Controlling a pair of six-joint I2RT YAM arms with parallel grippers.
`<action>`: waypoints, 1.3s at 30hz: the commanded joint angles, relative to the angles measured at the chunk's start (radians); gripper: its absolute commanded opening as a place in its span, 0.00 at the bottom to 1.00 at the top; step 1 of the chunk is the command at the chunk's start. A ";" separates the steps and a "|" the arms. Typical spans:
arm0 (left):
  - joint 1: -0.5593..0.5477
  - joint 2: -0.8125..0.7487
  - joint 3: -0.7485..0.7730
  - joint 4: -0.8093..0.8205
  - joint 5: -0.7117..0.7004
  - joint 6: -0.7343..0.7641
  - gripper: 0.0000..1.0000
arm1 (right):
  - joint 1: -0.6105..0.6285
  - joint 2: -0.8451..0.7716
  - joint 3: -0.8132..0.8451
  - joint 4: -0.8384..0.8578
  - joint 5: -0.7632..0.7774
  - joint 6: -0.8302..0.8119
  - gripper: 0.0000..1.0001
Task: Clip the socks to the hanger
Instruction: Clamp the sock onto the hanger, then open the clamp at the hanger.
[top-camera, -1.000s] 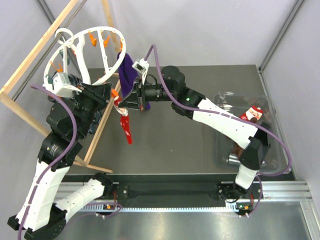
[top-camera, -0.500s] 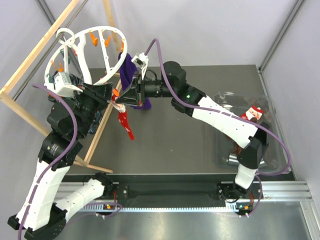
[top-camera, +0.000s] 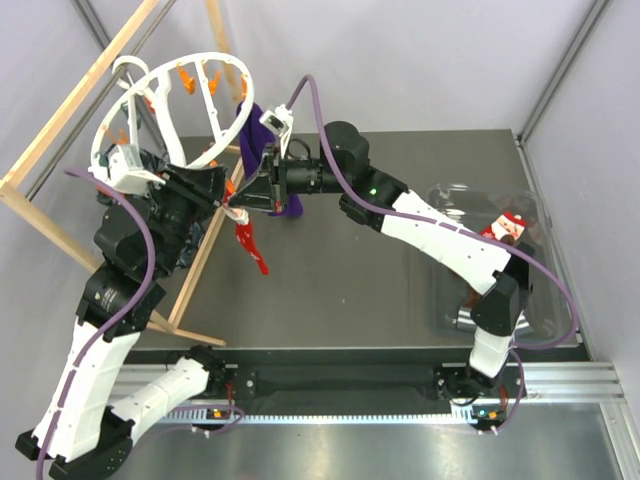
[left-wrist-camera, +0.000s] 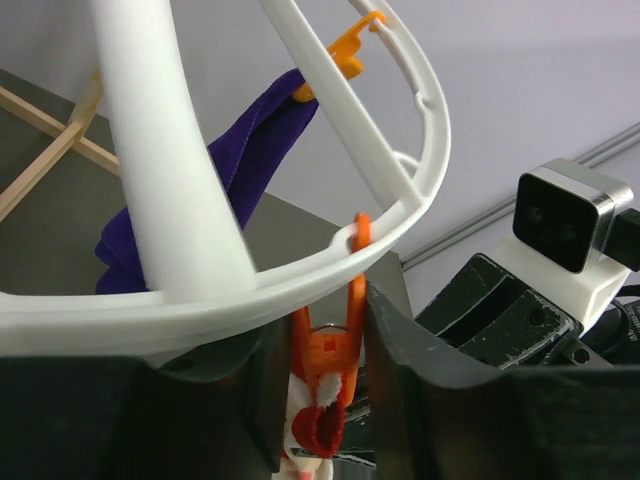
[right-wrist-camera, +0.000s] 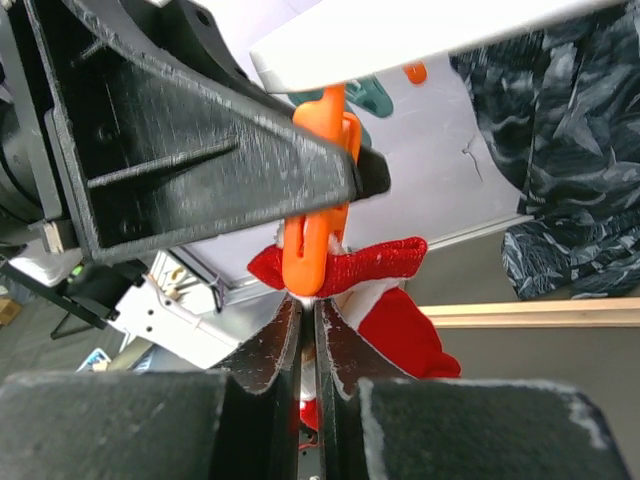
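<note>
Right gripper (right-wrist-camera: 308, 312) is pinching the red sock (right-wrist-camera: 395, 262) by its cuff, fingers closed on it, holding it up into the orange clip (right-wrist-camera: 312, 245) on the hanger (left-wrist-camera: 300, 285) rim. Left gripper (left-wrist-camera: 322, 315) is straddling that clip; I cannot tell whether it is squeezing or slack. Risk, as I am judging it: if the clip is biting only the cuff edge, releasing the right grip is going to drop the sock; pulling sideways could swing the hanger.

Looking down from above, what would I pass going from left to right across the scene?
white hanger → hanging red sock → Santa sock, lying in a clear tub
</note>
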 joint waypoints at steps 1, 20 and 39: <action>-0.008 -0.006 -0.024 -0.006 0.062 0.005 0.40 | 0.009 -0.001 0.041 0.090 0.005 0.019 0.05; -0.008 -0.095 0.012 -0.015 0.163 0.134 0.64 | 0.000 -0.008 0.068 -0.029 0.163 -0.106 0.09; -0.008 0.005 0.325 -0.507 -0.262 0.078 0.61 | -0.112 0.046 0.102 -0.002 0.159 -0.070 0.08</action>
